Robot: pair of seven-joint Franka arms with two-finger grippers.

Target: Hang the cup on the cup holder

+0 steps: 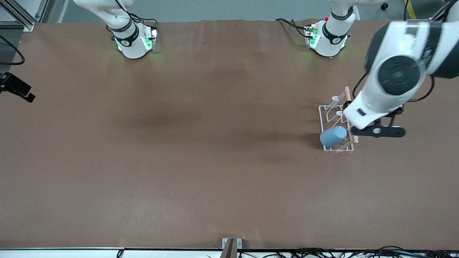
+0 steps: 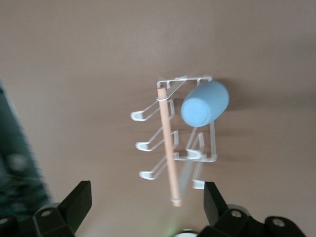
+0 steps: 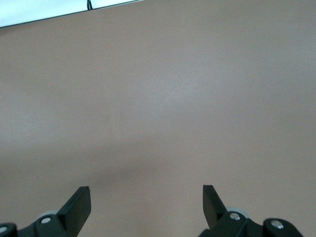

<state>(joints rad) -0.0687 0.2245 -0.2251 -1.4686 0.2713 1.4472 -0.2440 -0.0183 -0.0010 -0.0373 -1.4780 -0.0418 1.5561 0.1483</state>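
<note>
**Cup seated on a prong, both grippers empty**

Brown matte covering is seen across the whole table (image 1: 200, 154) in the front view. The cup holder (image 1: 328, 114) stands toward the left arm's end, at about 3 o'clock of the table's middle. The cup (image 1: 333, 136) is hung mouth-first over a prong at the rack's end nearer the front camera. The left gripper (image 1: 369, 111) is held over the table just beside the rack; its fingers are visible here.

From the left wrist view, the left gripper (image 2: 147, 202) is shown spread wide and empty, with nothing between its fingers. The cup is judged light, stiff and smooth-walled; a grasp across its tapered sides would suit. No lettering is readable on it.

From the right wrist view, the right gripper (image 3: 146, 205) is shown spread and empty over bare table; that arm waits.
</note>
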